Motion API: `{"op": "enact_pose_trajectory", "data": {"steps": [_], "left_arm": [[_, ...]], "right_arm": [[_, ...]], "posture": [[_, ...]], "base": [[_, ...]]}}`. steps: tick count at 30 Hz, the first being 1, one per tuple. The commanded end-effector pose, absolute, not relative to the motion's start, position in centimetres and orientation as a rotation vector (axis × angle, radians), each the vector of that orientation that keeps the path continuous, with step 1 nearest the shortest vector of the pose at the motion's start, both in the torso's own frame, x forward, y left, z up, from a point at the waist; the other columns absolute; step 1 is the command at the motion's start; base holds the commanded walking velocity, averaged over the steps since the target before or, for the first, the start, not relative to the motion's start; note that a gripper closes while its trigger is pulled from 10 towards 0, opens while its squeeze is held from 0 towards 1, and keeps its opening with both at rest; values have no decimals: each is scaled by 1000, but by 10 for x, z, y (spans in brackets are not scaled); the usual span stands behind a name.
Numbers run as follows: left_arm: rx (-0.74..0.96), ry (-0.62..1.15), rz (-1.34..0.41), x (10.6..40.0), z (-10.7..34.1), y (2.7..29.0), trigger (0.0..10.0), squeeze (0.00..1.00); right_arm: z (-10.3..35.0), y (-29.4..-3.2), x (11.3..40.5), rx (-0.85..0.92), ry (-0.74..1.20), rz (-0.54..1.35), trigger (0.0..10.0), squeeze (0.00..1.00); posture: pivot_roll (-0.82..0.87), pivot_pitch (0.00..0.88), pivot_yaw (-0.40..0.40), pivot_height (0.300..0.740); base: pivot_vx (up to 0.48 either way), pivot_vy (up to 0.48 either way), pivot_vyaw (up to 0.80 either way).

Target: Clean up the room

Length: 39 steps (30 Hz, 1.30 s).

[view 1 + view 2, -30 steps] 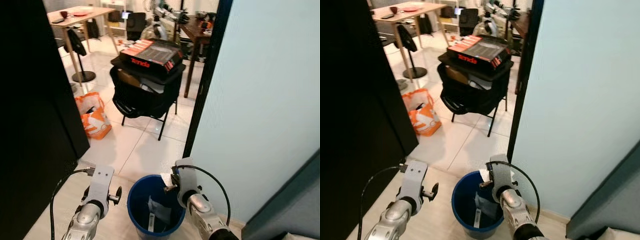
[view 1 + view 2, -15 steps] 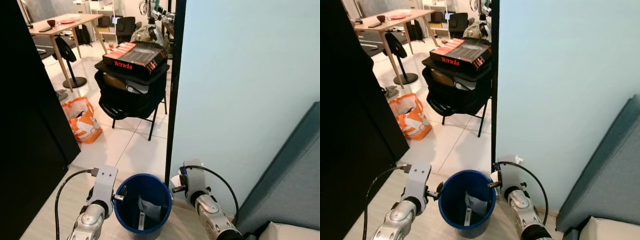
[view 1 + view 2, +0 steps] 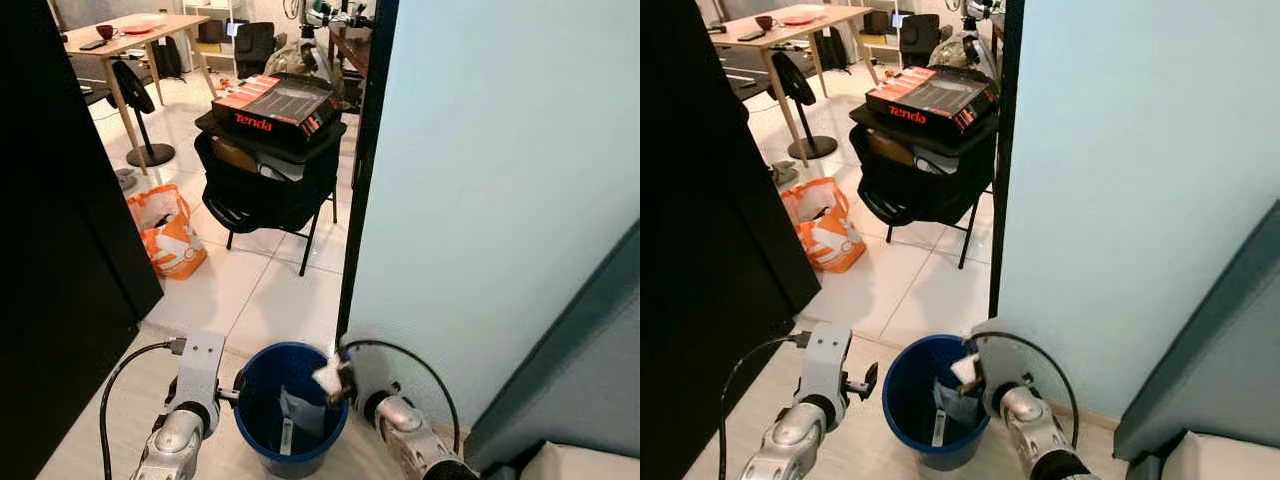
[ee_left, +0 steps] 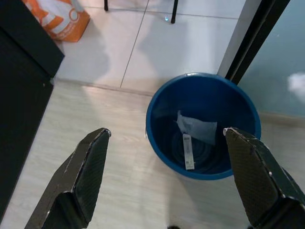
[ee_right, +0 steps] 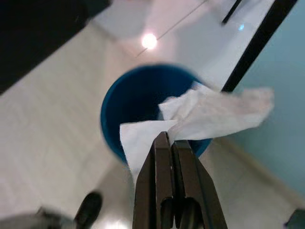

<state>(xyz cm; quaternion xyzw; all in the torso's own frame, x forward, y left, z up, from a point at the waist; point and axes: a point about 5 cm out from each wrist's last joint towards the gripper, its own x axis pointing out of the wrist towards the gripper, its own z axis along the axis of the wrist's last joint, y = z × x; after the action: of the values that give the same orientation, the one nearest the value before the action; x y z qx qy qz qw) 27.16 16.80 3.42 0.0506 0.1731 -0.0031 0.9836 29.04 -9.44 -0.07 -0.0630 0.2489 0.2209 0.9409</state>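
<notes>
right gripper (image 5: 170, 138) pinching a white tissue (image 5: 209, 114), fingers clamped together on it | tissue hanging over the blue bin's (image 3: 258, 365) rim | left gripper (image 4: 167, 179) hovering beside the bin, fingers spread wide

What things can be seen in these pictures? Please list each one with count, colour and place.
bin: 1, blue, on the floor between the claws, with scraps inside
tissue: 1, white, pinched above the bin
bag: 1, orange and white, on the tiles
chair: 1, black, past the doorway
box: 1, black and red, on the chair
table: 1, wooden, far left
left claw: 1, black, open beside the bin
right claw: 1, black, shut on the tissue
</notes>
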Motion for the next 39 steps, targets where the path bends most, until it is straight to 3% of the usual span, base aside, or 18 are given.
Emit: {"op": "enact_pose_trajectory", "data": {"steps": [1,9,39], "left_arm": [[100,379,13,267,27,171,10000,0],[87,373,20,264,26,173,10000,0],[61,331,21,271,34,173,10000,0]], "right_arm": [[-6,-94,286,-141,539,464,10000,0],[-4,-95,289,-138,527,437,10000,0],[3,-91,294,-118,495,459,10000,0]], "posture": [[50,59,-8,740],[53,58,-9,740],[51,37,-12,740]], "base": [[0,0,0],[0,0,0],[282,0,0]]}}
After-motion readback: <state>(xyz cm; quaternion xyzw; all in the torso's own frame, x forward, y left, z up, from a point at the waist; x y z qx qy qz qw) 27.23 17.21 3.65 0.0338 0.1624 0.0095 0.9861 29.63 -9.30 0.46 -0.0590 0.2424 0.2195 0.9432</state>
